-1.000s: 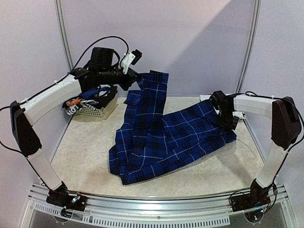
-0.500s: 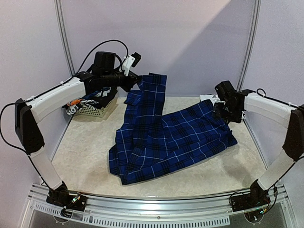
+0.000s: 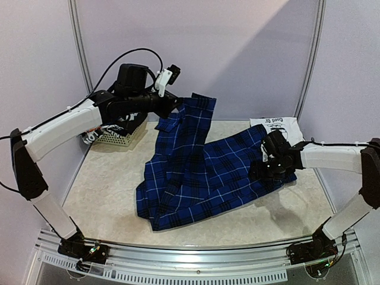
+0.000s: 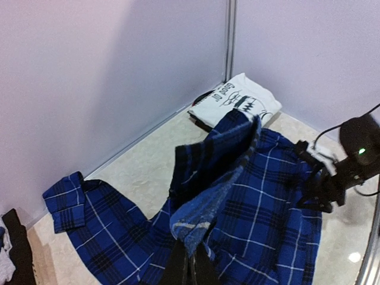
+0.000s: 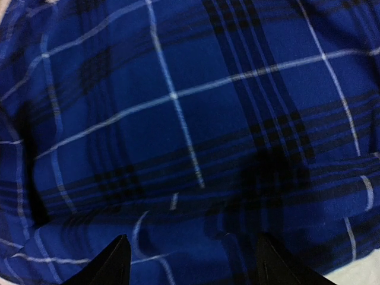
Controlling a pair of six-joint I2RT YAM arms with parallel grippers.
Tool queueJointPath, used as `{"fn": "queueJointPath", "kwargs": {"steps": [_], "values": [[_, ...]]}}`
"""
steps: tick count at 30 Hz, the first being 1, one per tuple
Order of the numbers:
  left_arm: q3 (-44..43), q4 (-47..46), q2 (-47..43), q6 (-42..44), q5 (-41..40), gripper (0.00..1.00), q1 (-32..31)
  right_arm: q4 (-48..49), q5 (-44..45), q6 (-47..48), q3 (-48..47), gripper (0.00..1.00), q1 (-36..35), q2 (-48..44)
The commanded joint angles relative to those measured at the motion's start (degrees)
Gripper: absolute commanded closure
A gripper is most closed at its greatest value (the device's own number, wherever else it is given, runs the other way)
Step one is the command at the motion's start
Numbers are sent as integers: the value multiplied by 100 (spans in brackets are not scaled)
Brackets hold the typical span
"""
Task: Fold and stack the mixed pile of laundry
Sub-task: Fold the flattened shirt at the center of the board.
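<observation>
Top external: we note left gripper (image 3: 176, 103) pinching shirt (image 3: 196, 178) at 11 o'clock; right gripper (image 3: 260, 172) wide, over it, 3 o'clock.

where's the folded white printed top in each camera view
top external: folded white printed top at the back right, just behind the plaid shirt.
left wrist: upper middle, beyond the plaid shirt's lifted corner.
right wrist: not in it; plaid cloth fills the view.
shared landmark: the plaid shirt, in all three.
</observation>
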State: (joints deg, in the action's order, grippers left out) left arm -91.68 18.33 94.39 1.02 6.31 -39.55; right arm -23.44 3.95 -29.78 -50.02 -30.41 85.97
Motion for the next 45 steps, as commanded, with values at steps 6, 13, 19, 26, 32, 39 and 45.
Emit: {"fn": "queueJointPath", "kwargs": {"steps": [6,13,19,26,32,39,45], "values": [[-266,407,41,-611,-573,100,-1020,318,153,-428,242,22,497,1100],[-354,650,152,-676,-833,100,-1230,37,408,-1171,676,11,-457,769],[-474,1181,29,-630,-1336,100,-1231,237,376,-2297,905,8,-1537,745],[-584,1508,37,-1153,-1527,100,-1344,-557,1088,-2216,552,5,-1584,305],[-727,1558,260,-1739,-1857,100,-1900,-1300,1582,-1932,406,2,-1523,-924],[-954,1054,955,-2441,-2136,100,-2448,-2000,2199,-2040,719,1,-1144,-2759],[-1581,613,2114,-3035,-1899,100,-2749,-2396,2672,-2337,987,1,-923,-3853]]}}
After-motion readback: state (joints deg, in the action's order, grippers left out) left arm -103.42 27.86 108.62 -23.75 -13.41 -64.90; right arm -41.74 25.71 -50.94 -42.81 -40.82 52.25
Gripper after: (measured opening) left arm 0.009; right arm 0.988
